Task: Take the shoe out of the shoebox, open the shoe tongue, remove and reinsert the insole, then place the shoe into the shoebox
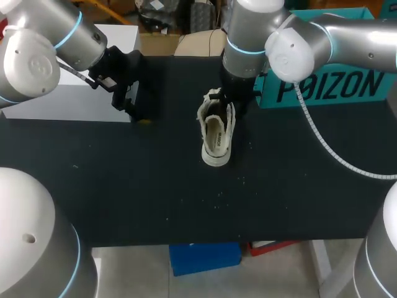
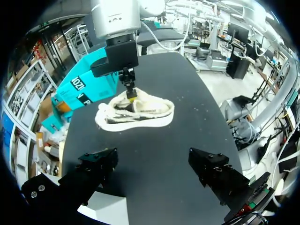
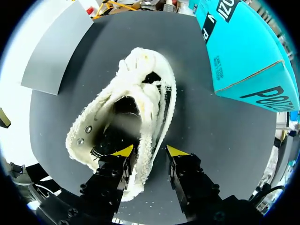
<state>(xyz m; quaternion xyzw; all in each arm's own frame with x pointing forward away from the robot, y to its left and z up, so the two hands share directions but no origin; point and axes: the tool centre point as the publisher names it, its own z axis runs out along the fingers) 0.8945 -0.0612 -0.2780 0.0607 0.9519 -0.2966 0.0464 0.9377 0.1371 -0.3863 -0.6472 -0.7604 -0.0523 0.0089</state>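
Right gripper [image 3: 150, 151] straddles the shoe's side wall, one finger inside, one outside, narrowly parted. Shoe sits sole-down on the table [image 1: 124, 186], near the teal shoebox [image 1: 338, 81]. We judge it light, soft and floppy; heel or sole edge should hold firmer. Left gripper [image 2: 157, 166] gapes, empty.

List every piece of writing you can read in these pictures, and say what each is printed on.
"POIZON": large dark letters on the side of the teal shoebox.
Small print on the shoebox's end face, in the right wrist view: too small to read.
Dark print on the insole of the shoe: blurred, unreadable.
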